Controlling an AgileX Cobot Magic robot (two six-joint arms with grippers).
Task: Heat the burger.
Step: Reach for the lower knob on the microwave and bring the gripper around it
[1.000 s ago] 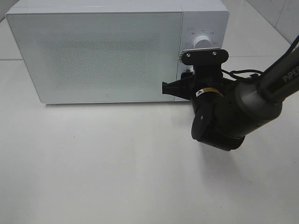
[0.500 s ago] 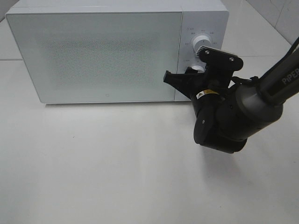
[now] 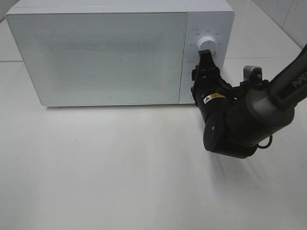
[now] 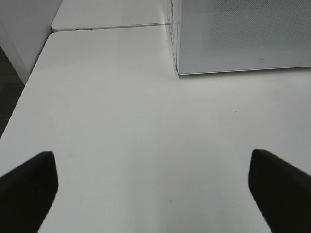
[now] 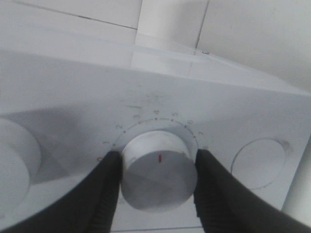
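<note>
Right gripper [image 5: 158,162] pinching knob [image 5: 146,187] by smooth sides. Left gripper [image 4: 154,182] hanging wide open, empty. Burger not showing; I'm guessing it's sitting behind shut door [image 3: 96,57]. I'm judging it soft, light, layers prone to sliding: I'd cradle bun sides gently.

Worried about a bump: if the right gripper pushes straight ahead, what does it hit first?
Probably the microwave's control panel: the right gripper's fingers clasp the timer dial, tips nearly at the panel face.
</note>
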